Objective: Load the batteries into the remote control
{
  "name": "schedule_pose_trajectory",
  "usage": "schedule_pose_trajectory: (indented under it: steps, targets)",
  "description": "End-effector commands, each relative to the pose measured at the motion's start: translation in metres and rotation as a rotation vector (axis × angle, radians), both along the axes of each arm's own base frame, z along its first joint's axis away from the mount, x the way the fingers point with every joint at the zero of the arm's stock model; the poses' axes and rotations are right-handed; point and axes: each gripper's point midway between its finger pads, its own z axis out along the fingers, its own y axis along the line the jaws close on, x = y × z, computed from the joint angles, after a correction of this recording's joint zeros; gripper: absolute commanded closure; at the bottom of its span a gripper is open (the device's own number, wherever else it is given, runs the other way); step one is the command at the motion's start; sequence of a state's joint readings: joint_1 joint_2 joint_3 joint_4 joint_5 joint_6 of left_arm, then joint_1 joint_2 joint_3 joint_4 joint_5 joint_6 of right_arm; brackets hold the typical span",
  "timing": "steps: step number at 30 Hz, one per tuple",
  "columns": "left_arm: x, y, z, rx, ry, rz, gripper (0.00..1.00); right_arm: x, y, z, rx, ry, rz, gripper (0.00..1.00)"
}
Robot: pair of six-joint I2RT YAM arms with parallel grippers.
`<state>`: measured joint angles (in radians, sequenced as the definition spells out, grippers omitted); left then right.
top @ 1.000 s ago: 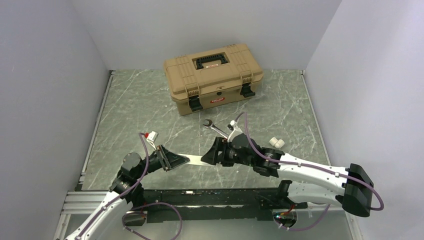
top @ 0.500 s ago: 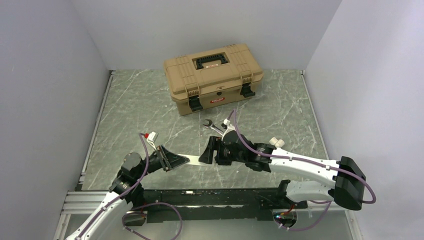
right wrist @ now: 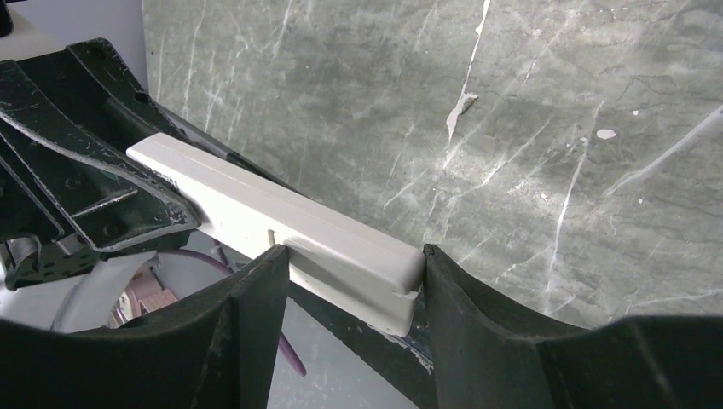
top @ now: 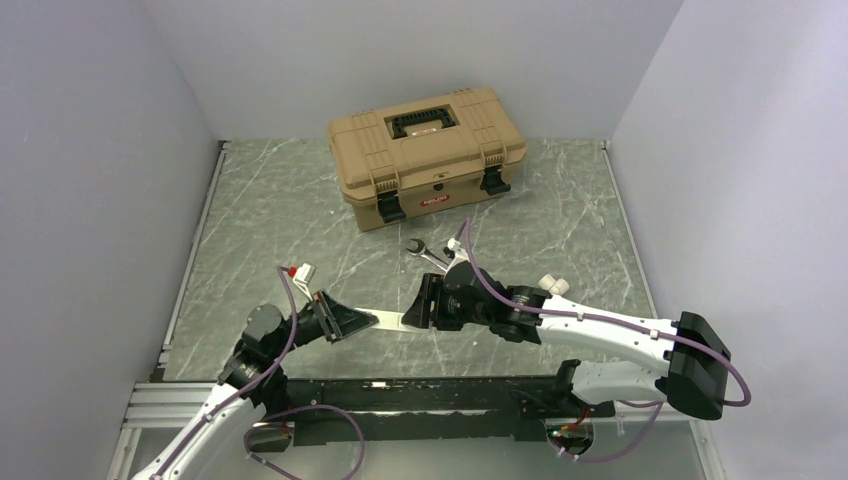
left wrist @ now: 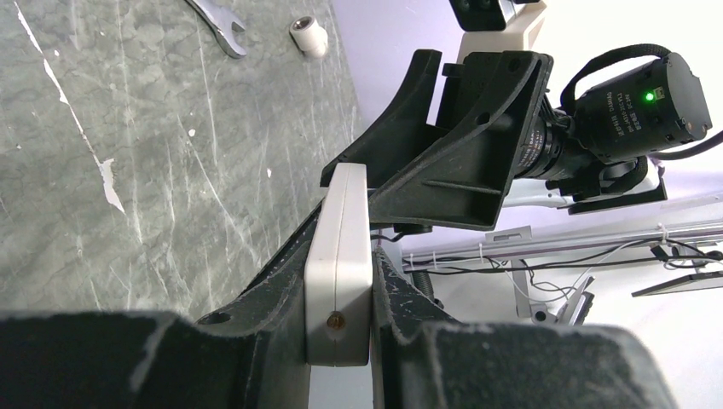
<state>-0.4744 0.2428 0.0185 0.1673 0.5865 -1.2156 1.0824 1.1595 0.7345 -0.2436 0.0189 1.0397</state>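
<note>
Tan toolbox (top: 440,160) closed, contents unseen; white remote control (top: 390,321) held outside it

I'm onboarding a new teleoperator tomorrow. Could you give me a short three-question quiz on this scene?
1. True or false: the tan plastic toolbox is closed.
2. The left gripper is shut on: A) a battery; B) the slim white remote control; C) a screwdriver.
3. What tool lies on the grey marbled table between the toolbox and the right gripper?
Key: 1 true; 2 B; 3 the steel open-ended wrench.
</note>
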Motion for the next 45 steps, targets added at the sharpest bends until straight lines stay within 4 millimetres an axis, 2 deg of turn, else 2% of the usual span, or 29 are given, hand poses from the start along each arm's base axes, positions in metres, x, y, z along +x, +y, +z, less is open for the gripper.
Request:
schedule_pose_trajectory:
  steps: [1, 14, 24, 29, 31, 34, 45]
  targets:
    - [-0.004, -0.002, 0.029, -0.041, -0.086, -0.025, 1.0, -0.001, 0.021, 0.033, 0.125, -0.03, 0.025, 0.52]
    - [-0.006, -0.003, 0.032, -0.089, -0.078, -0.035, 1.0, -0.002, 0.02, 0.036, 0.131, -0.035, 0.027, 0.49]
    - [-0.008, -0.003, 0.037, -0.128, -0.077, -0.039, 1.0, -0.003, 0.02, 0.04, 0.118, -0.043, 0.037, 0.37]
    - [-0.007, -0.003, 0.037, -0.137, -0.074, -0.038, 1.0, 0.0, 0.015, 0.042, 0.115, -0.056, 0.013, 0.36]
    - [-0.008, -0.002, 0.043, -0.156, -0.086, -0.036, 1.0, 0.0, 0.013, 0.042, 0.107, -0.058, 0.011, 0.35]
    - [-0.006, -0.002, 0.034, -0.163, -0.063, -0.029, 1.0, 0.0, 0.01, 0.045, 0.097, -0.067, 0.009, 0.34]
    - [-0.006, -0.002, 0.028, -0.176, -0.046, -0.027, 1.0, 0.004, 0.004, 0.062, 0.111, -0.118, -0.001, 0.26]
